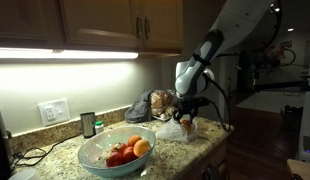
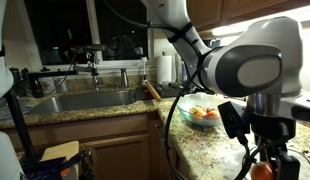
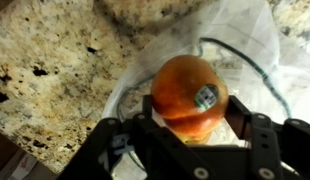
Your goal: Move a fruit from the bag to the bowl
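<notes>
My pincer (image 3: pixel 192 118) is clamped on a round orange fruit (image 3: pixel 187 90) with a small sticker, one finger on each side. Right beneath it lies the clear bag (image 3: pixel 250 45), crumpled on the speckled counter (image 3: pixel 55 75). Farther from the pincer, in an exterior view, sits the bowl (image 1: pixel 92 143), with other fruit (image 1: pixel 130 152) inside it.

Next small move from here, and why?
Probably lift straight up. The gripper looks closed on the round orange fruit with a sticker, directly above the crinkly clear plastic bag; clearing it comes before swinging to the wide pale blue-green bowl.
</notes>
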Controlling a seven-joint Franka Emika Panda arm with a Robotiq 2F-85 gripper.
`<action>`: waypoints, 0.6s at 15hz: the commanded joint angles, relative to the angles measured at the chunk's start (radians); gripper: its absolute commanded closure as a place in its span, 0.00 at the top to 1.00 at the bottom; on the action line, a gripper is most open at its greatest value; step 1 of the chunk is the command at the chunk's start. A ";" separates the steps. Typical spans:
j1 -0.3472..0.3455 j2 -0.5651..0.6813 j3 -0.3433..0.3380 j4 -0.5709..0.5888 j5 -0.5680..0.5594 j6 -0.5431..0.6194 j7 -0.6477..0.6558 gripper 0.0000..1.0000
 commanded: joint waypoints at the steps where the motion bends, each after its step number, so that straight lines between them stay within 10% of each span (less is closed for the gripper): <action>1: 0.008 -0.076 0.000 -0.031 0.013 -0.015 -0.013 0.47; 9: 0.000 -0.164 0.068 -0.025 0.086 -0.077 -0.067 0.47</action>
